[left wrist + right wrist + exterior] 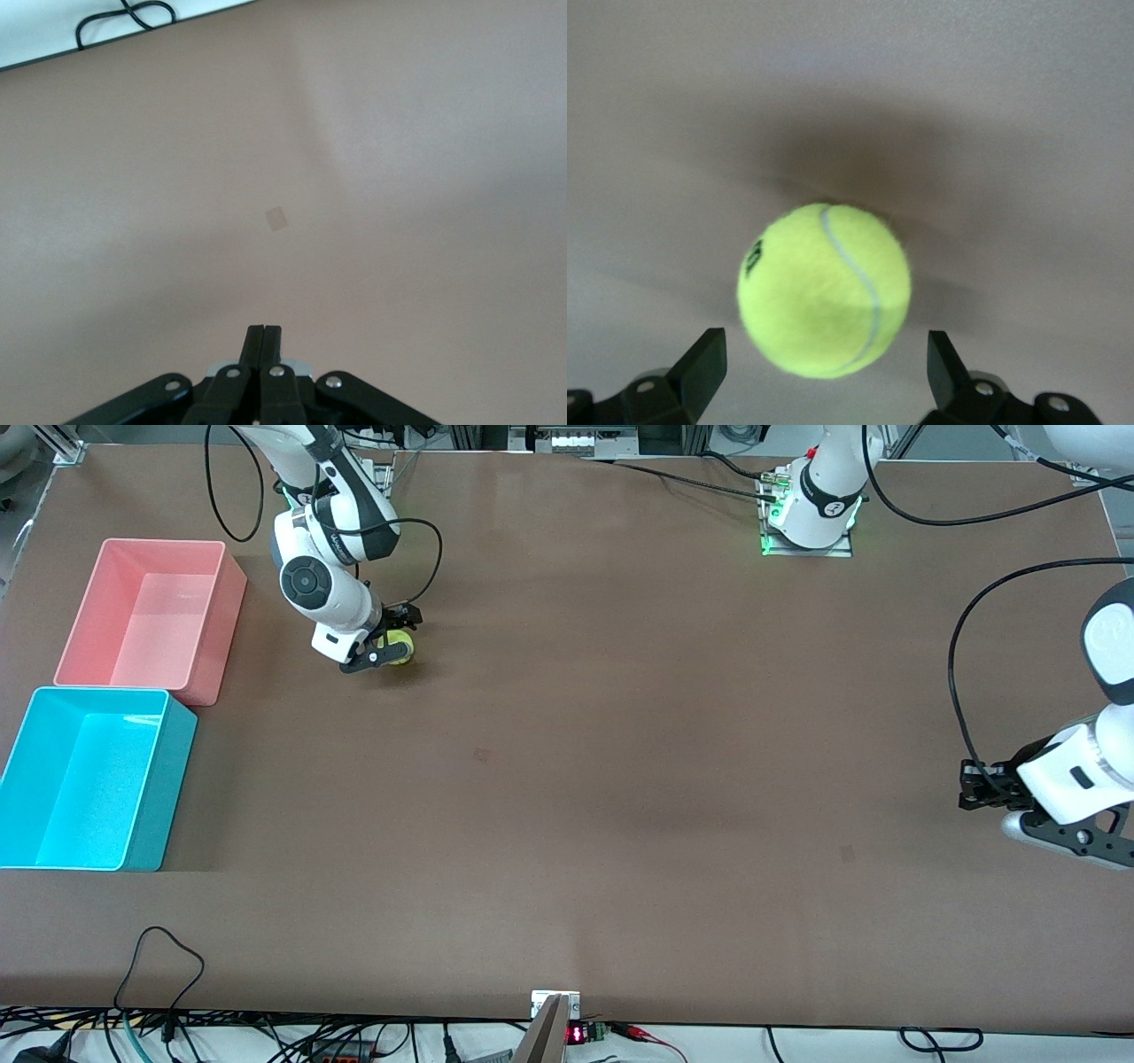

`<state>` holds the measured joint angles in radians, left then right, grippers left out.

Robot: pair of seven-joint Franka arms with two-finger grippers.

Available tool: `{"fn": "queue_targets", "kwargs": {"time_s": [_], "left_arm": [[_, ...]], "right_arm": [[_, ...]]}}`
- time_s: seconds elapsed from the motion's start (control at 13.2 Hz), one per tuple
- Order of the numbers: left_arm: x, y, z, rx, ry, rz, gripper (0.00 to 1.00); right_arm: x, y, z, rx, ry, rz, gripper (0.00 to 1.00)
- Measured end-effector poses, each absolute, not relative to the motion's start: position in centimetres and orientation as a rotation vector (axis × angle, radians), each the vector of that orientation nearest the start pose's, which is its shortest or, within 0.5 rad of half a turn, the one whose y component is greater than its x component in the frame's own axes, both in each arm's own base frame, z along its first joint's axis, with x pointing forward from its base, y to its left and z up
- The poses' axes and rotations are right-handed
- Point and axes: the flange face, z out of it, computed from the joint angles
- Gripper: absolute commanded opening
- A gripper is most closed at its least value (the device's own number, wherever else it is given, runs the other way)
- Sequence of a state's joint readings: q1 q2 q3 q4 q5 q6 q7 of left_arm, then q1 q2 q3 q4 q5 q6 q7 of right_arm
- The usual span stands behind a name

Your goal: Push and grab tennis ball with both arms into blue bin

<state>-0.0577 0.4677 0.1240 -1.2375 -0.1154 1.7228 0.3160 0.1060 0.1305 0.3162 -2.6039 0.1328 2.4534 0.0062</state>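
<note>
Front view first, sweeping across from the right arm's end of the bench: the pink bin sits there, with the blue bin just beside it and nearer the camera. Next comes the right gripper, low over the bench with its jaws spread wide around the tennis ball. The right wrist view confirms it: the ball rests on the brown surface between the two fingertips, with a gap showing on each side, so nothing is clamped. Well apart, at the left arm's end, the left gripper waits over bare bench, and the left wrist view shows its jaws pressed together, holding nothing.
</note>
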Motion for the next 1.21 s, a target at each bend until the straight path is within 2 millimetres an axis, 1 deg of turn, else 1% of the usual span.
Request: {"fn": "queue_targets", "kwargs": {"time_s": [0.23, 0.3, 0.38, 0.45, 0.53, 0.61, 0.68, 0.91, 1.06, 1.21], "left_arm": [[68.8, 1.4, 53.6, -3.183, 0.254, -0.107, 0.0], [68.3, 1.4, 54.6, -3.19, 0.202, -0.105, 0.01], [67.6, 1.4, 55.4, -3.197, 0.158, -0.082, 0.03], [67.0, 1.6, 56.1, -3.198, 0.118, -0.065, 0.15], [66.5, 2.0, 56.8, -3.196, 0.075, -0.054, 0.32], [65.8, 2.3, 57.5, -3.198, 0.041, -0.037, 0.73], [65.1, 2.5, 58.1, -3.202, 0.023, -0.02, 1.0], [63.5, 2.9, 59.2, -3.215, 0.009, 0.018, 1.0], [63.3, 3.0, 59.2, -3.221, -0.009, 0.025, 1.0], [63.0, 2.5, 59.1, -3.223, -0.049, 0.039, 1.0]], "right_arm": [[37.1, 16.7, 18.9, -3.023, -0.448, 0.451, 1.0], [37.2, 16.7, 18.9, -3.023, -0.448, 0.44, 1.0], [37.4, 16.7, 19.0, -3.025, -0.447, 0.411, 1.0], [37.9, 16.9, 19.2, -3.026, -0.445, 0.36, 1.0], [38.3, 17.1, 19.4, -3.026, -0.446, 0.299, 1.0], [38.6, 17.4, 19.5, -3.024, -0.453, 0.251, 1.0], [38.7, 17.9, 19.4, -3.02, -0.465, 0.22, 1.0], [38.6, 19.1, 18.8, -3.008, -0.498, 0.199, 1.0], [38.5, 19.1, 18.5, -3.006, -0.499, 0.206, 1.0], [38.5, 19.1, 18.4, -3.006, -0.498, 0.206, 1.0]]}}
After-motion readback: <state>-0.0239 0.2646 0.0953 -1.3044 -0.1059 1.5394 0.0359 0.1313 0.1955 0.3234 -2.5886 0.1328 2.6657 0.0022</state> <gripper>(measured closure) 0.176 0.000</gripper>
